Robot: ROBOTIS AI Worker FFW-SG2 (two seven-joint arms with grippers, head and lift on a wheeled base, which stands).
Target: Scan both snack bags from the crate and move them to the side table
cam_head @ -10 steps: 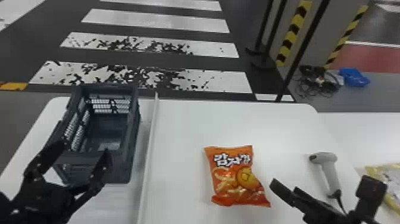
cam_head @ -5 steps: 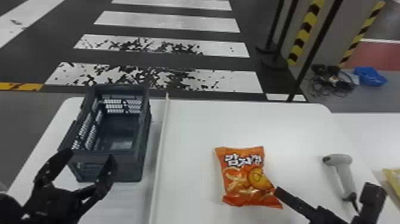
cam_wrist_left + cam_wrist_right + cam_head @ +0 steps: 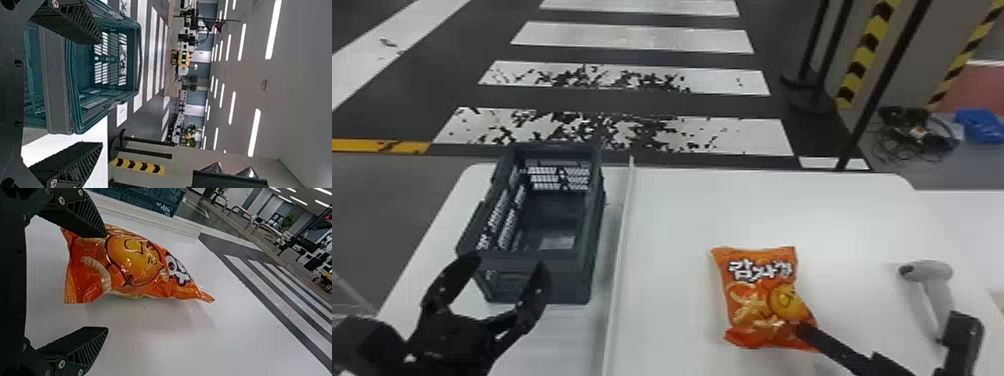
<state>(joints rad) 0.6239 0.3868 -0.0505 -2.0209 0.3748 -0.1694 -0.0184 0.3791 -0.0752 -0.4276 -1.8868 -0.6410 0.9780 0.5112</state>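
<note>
Closest to me, my left hand (image 3: 508,262) is holding its two black fingers wide apart, with nothing between them, by the near end of the crate (image 3: 577,282). My right hand (image 3: 882,322) is coming in low on the right, and its fingers are staying wide too. One finger is covering the near corner of the orange snack bag (image 3: 757,295), but I am not managing to tell if they are touching. The bag is lying on the white surface (image 3: 832,215), picture side up. To the right of the bag, the gray scanner (image 3: 932,275) is lying near my other right finger. The crate is standing on the left, and a long white strip (image 3: 621,250) is running between it and the bag. Farther off, white stripes (image 3: 612,135) are crossing the dark floor, and a blue thing (image 3: 982,125) is lying beside messy cords (image 3: 912,145).
</note>
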